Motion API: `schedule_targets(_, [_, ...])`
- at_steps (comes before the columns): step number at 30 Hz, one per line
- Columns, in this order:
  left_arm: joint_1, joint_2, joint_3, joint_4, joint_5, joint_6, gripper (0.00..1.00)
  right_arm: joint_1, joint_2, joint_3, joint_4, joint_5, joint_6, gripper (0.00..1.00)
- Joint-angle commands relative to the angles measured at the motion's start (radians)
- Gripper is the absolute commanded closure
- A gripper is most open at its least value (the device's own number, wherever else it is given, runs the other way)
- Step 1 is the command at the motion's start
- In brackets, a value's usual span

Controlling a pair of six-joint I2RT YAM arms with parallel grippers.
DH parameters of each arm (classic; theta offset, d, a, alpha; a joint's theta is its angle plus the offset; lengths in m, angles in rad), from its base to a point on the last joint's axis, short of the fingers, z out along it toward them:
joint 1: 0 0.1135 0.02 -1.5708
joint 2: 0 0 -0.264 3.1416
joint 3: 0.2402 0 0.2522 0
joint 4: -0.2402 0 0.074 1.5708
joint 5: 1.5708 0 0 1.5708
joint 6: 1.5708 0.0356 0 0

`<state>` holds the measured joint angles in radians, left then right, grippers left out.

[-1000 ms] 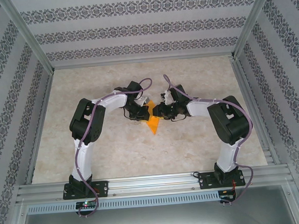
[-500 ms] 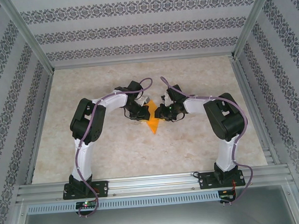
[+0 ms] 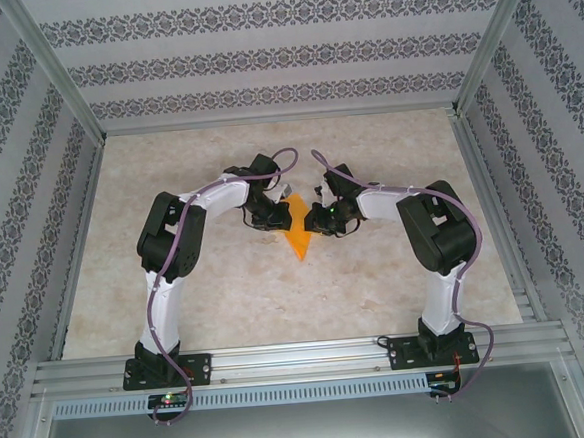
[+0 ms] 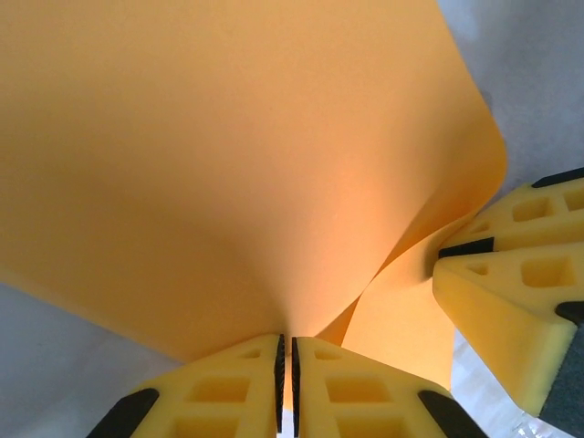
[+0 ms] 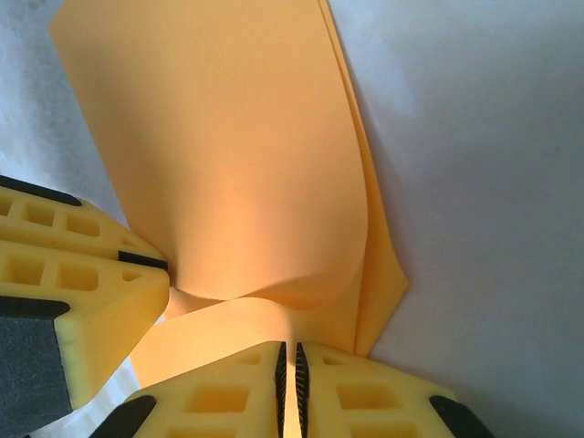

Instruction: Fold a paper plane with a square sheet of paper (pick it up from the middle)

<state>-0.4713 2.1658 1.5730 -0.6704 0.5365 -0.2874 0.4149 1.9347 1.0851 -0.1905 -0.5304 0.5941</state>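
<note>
The left gripper (image 3: 275, 218) stands at the left side of the orange sheet (image 3: 299, 238). In the left wrist view its yellow fingers (image 4: 228, 392) are pressed together on an edge of the sheet, and only a thin orange line shows between the pads. This bite looks shallow. If the arm pulls away from the sheet, the paper may slip out, and I judge this the first risk.

The sheet rests between the two grippers on the table (image 3: 228, 304), with one corner pointing to the near side. I cannot tell if this corner touches the table. The paper is not flat. It bulges and curls between the two grips, and in the right wrist view a second layer shows along its right edge. If the grippers come nearer to each other across the sheet, this bulge may collapse into a crease at a wrong place, and the fold would be crooked. If they move apart too strongly, such thin paper may tear at a pad.

The right gripper (image 3: 318, 217) stands at the right side of the sheet, and its fingers (image 5: 365, 397) are also closed tightly on an edge. The two grippers are just beside each other at the sheet, so a small sideways error may knock one finger against the other and shift the layers.
</note>
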Motion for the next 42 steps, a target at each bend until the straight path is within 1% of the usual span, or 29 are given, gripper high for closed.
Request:
schedule_targets(1, [0.002,-0.004,0.025,-0.019,-0.022,0.021,0.87,0.007,0.044,-0.005,-0.077,0.086,-0.031,0.85])
schedule_targets(3, [0.002,0.000,0.027,-0.020,-0.008,0.022,0.89,0.005,0.041,-0.005,-0.075,0.084,-0.033,0.85])
schedule_targets(10, [-0.006,0.003,0.018,0.006,0.064,0.017,0.89,0.011,0.045,0.001,-0.062,0.073,-0.028,0.85])
schedule_targets(12, [-0.006,0.005,0.023,0.003,0.056,0.012,0.89,0.012,0.046,0.001,-0.061,0.072,-0.029,0.85])
schedule_targets(15, [-0.006,-0.007,0.028,-0.010,0.021,0.006,0.84,0.012,0.049,0.001,-0.065,0.073,-0.031,0.85])
schedule_targets(17, [-0.004,-0.025,0.034,-0.030,-0.039,0.001,0.84,0.012,0.052,0.002,-0.071,0.076,-0.034,0.85])
schedule_targets(19, [-0.004,-0.056,0.027,-0.029,-0.088,-0.009,0.79,0.012,0.053,0.001,-0.072,0.079,-0.034,0.85])
schedule_targets(22, [-0.004,-0.103,-0.009,0.015,-0.051,-0.040,0.72,0.012,0.053,0.000,-0.071,0.079,-0.029,0.85])
schedule_targets(29, [-0.007,-0.134,-0.075,0.069,0.054,-0.100,0.63,0.015,0.058,0.003,-0.064,0.070,-0.022,0.85])
schedule_targets(34, [-0.014,-0.102,-0.080,0.077,0.098,-0.118,0.63,0.015,0.055,0.003,-0.060,0.066,-0.018,0.85])
schedule_targets(37, [-0.017,-0.076,-0.070,0.051,0.093,-0.110,0.64,0.015,0.052,0.002,-0.059,0.067,-0.018,0.86])
schedule_targets(42, [-0.021,-0.066,-0.071,0.055,0.082,-0.109,0.67,0.015,0.049,0.000,-0.061,0.066,-0.017,0.86])
